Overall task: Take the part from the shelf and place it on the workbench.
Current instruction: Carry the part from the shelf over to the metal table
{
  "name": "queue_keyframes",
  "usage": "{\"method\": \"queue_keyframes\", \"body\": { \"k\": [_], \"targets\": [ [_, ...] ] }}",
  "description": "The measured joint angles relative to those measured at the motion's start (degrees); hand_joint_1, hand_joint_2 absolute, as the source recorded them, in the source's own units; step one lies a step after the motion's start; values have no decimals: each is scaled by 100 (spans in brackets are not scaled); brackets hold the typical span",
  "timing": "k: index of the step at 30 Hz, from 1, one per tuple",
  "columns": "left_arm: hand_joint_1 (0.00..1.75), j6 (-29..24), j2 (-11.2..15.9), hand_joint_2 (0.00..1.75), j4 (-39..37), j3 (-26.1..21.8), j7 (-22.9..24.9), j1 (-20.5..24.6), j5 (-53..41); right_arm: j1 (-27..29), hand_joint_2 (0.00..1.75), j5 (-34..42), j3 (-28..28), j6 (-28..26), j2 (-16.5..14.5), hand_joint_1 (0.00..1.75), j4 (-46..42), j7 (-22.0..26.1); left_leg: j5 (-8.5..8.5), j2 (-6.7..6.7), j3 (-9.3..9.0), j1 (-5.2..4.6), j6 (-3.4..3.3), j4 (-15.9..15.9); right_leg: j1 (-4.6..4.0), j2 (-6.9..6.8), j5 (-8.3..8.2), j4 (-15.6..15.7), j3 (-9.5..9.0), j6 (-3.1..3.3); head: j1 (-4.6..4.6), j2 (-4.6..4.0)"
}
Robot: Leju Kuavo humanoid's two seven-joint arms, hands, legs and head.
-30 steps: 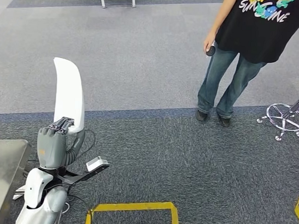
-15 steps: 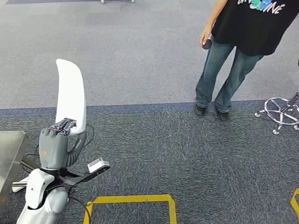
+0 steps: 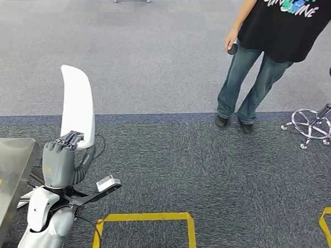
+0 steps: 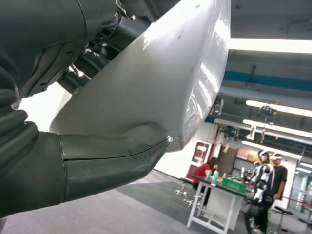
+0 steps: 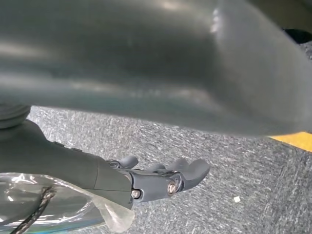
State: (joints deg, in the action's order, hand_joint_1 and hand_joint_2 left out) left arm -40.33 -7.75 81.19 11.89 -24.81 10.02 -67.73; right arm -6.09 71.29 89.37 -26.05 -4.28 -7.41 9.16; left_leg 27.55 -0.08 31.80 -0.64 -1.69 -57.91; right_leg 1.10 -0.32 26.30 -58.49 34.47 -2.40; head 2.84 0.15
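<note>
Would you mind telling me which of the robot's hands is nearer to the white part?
The left. The left hand grips the white part at its lower end. The right hand hangs over the carpet, holding nothing.

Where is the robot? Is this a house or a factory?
Probably a robot test lab or workshop, not a house. Yellow tape boxes mark the grey carpet, a steel workbench stands beside the robot, and another robot stands by a distant table. The left hand holds a white part.
</note>
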Motion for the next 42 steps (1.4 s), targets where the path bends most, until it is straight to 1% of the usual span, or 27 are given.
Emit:
{"method": "queue_keyframes", "body": {
  "k": [1,2,3,4,5,6,7,8,9,10,11,12,15,16,24,36,42],
  "targets": [
    [175,-1,-10,175,1,1,0,4,-4,-2,0,4,0,0,1,0,0,1,-32,3,-3,9,-32,34,1,5,77,-99,57,-19,1,0],
    [175,-1,-22,175,1,1,1,8,-7,-4,0,8,0,0,1,0,0,2,-61,7,-3,18,-61,64,0,12,215,-317,166,-30,12,0],
    [175,-1,-33,175,1,2,1,9,-11,-4,0,9,0,-1,2,0,0,4,-78,11,9,15,-84,71,1,20,397,-641,323,-33,20,0],
    [175,-1,-40,175,1,2,2,8,-15,1,0,10,0,-2,2,0,0,5,-91,11,29,6,-105,70,-2,22,592,-1054,511,-37,27,0],
    [175,-1,-43,175,0,2,2,1,-23,9,0,11,0,-3,2,0,0,6,-100,13,46,-8,-117,69,-4,22,709,-1385,658,-39,33,0],
    [175,0,-43,175,-1,2,3,-5,-33,18,0,13,0,-4,2,0,0,8,-108,13,60,-21,-126,67,-8,22,733,-1550,723,-36,32,0],
    [175,1,-43,175,-1,3,3,-7,-43,24,0,15,0,-5,2,0,0,9,-115,11,69,-31,-131,65,-14,22,654,-1493,674,-26,33,0],
    [175,1,-45,175,-1,4,5,-8,-52,24,0,17,0,-6,3,0,0,13,-119,9,71,-39,-131,61,-24,22,490,-1195,501,-6,33,0],
    [175,1,-50,175,-1,8,9,-6,-59,20,0,18,0,-7,5,0,1,18,-120,7,72,-43,-128,53,-36,22,324,-780,267,22,33,0],
    [175,1,-56,175,-1,11,13,-2,-63,11,0,19,0,-7,9,0,1,22,-116,5,81,-57,-117,37,-51,21,213,-386,42,47,34,0],
    [175,1,-63,175,-1,16,17,2,-66,2,0,20,0,-3,13,0,2,28,-117,5,94,-66,-100,21,-61,22,150,-106,-117,66,30,0],
    [175,1,-69,175,-1,22,21,9,-69,-1,0,19,0,16,16,0,2,35,-114,5,111,-78,-98,1,-67,23,134,46,-200,70,27,0],
    [175,1,-80,175,-10,82,61,48,-99,19,0,19,0,162,52,0,4,59,-127,4,140,-92,-134,-21,-70,28,114,90,-213,50,23,0],
    [175,1,-87,175,-16,110,82,70,-111,23,0,20,0,207,74,0,5,67,-135,4,140,-90,-134,-14,-73,28,113,90,-211,53,23,0],
    [175,1,-136,175,-83,290,201,227,-172,17,0,22,0,292,180,0,9,116,-168,3,138,-67,-71,22,-93,27,108,85,-200,76,24,0],
    [175,3,-167,175,-134,408,261,266,-176,20,0,-73,3,223,231,0,9,104,-168,4,150,-76,-65,19,-82,25,101,88,-199,79,26,0],
    [175,2,-167,175,-138,411,306,271,-175,18,0,-164,7,186,231,0,9,72,-148,-1,176,-116,-112,-26,-46,16,76,107,-198,36,23,0]
  ]
}}
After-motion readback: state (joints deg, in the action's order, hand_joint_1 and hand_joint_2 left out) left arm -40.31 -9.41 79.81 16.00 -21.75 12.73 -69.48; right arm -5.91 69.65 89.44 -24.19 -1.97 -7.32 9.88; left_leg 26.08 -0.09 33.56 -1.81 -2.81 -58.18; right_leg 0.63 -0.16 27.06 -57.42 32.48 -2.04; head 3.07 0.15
